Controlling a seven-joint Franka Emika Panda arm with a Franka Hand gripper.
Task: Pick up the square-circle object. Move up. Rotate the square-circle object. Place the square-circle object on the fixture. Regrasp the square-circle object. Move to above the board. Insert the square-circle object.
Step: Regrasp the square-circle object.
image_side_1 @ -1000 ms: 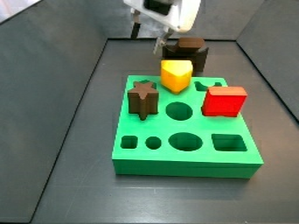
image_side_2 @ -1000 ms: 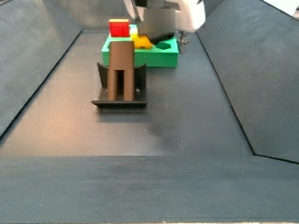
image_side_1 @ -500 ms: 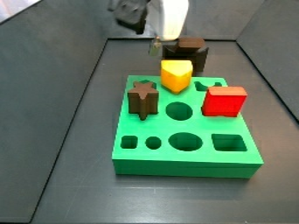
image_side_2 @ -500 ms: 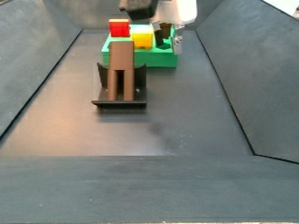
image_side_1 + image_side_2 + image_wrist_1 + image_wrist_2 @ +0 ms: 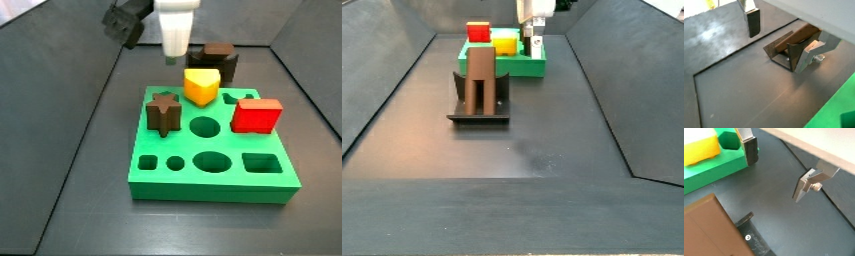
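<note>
Regrasping looks like my step: the end effector hangs wide open and empty near the board's back edge, while the square-circle object stands on the fixture. I'd centre both fingers around it before descending, then close squarely.

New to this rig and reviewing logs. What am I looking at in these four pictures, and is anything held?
It is one robot arm with a two-finger gripper, which hangs open and empty by the edge of the board. Two pictures come from cameras on the wrist, looking past the fingers. The other two come from cameras fixed beside the table. On the floor are a green board with shaped holes and the dark fixture. The board carries a dark star peg, a yellow block and a red block. Nothing is held. The square-circle object stands in the fixture.
</note>
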